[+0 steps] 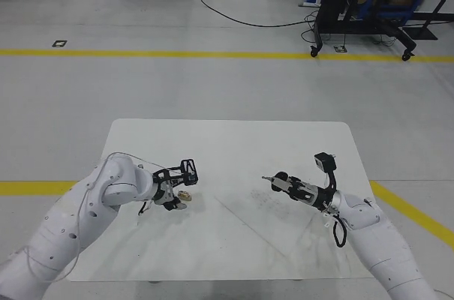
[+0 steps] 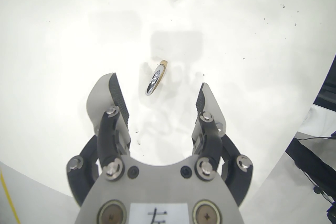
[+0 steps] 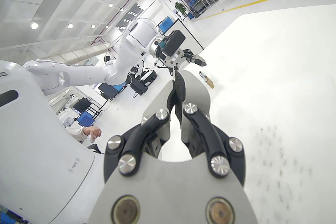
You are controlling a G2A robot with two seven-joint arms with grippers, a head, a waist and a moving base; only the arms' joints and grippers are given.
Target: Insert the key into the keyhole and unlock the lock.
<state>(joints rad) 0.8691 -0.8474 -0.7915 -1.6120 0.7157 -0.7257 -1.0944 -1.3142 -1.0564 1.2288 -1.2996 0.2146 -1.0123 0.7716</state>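
Seen from above, the left claw [image 2: 157, 79] hangs low over the white table [image 1: 234, 146], at about 9 o'clock from the table's middle. Its two fingers [image 2: 116, 93] are spread wide, with nothing between the pads. The lock [image 2: 156, 77] lies on the table just past the fingertips, at roughly 2 to 3 o'clock from the claw. It is in line with the gap between the fingers and touches neither. It is a small padlock with a brass-coloured body and shiny silver metal along one side; the keyhole cannot be made out.

The right claw [image 1: 274, 181] is at about 3 o'clock from the table's middle, well apart from the lock, and points toward 10 o'clock. Its fingers are pressed together, and whether anything is pinched between them cannot be told.

Past the table's far edge, a yellow line [image 1: 211, 53] crosses the floor at 12 o'clock. A black cart [image 1: 362, 22] stands at 1 o'clock.
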